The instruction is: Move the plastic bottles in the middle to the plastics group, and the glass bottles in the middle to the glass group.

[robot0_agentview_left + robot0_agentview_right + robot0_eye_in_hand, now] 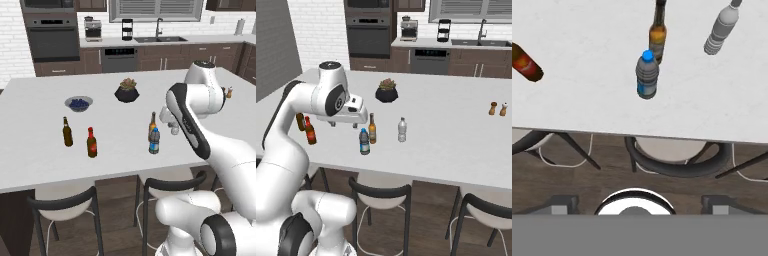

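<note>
Counter (40, 165): two bottles (67, 132) (91, 142) at left, side by side | mid-front: plastic bottle (154, 141) just before the long-necked bottle (152, 125); another plastic bottle (402, 130) to their right | behind: bowl (78, 103), plant pot (127, 91) | far right: two shakers (493, 108) (503, 109) | stools (65, 205) before counter.

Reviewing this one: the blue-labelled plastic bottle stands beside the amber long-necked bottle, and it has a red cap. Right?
Not quite. The blue-labelled plastic bottle does stand beside the amber long-necked bottle, but its cap is blue, not red. The hand view shows this plainly from above.
</note>
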Available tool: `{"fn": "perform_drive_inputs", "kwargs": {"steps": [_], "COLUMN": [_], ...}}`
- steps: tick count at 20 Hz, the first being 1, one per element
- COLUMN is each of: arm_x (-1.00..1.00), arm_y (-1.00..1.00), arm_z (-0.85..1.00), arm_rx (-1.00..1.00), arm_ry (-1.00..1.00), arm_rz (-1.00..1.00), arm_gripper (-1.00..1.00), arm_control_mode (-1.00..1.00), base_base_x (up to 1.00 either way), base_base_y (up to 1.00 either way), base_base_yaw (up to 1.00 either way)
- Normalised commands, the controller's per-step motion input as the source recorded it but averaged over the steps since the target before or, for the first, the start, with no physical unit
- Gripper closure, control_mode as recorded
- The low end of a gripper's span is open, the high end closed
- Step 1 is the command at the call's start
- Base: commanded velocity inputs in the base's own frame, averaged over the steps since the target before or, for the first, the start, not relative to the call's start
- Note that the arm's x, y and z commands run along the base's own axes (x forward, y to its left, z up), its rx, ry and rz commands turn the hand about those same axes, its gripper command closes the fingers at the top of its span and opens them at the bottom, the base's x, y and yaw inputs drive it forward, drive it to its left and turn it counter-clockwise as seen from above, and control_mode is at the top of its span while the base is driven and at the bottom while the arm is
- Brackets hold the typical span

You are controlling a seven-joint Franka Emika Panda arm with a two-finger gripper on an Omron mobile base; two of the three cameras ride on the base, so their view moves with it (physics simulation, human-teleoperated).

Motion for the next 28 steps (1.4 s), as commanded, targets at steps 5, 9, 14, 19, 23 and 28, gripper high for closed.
{"fn": "perform_drive_inputs", "kwargs": {"steps": [5,9,14,19,23,28], "arm_x": [0.10,0.66,0.80,0.72,0.64,0.31], "arm_y": [-0.15,-0.14,-0.04,0.04,0.11,0.09], "arm_z": [-0.57,-0.31,-0.10,0.00,-0.21,-0.28], "arm_rx": [0.00,0.00,0.00,0.00,0.00,0.01], "arm_ry": [0.00,0.00,0.01,0.01,0.07,0.00], "arm_rz": [0.00,0.01,0.03,0.00,0.00,0.00], "arm_gripper": [-1.00,-1.00,-1.00,-1.00,-1.00,-1.00], "arm_control_mode": [-1.00,-1.00,-1.00,-1.00,-1.00,-1.00], "base_base_x": [0.00,0.00,0.00,0.00,0.00,0.00], "base_base_y": [0.00,0.00,0.00,0.00,0.00,0.00], "base_base_yaw": [0.00,0.00,0.00,0.00,0.00,0.00]}}
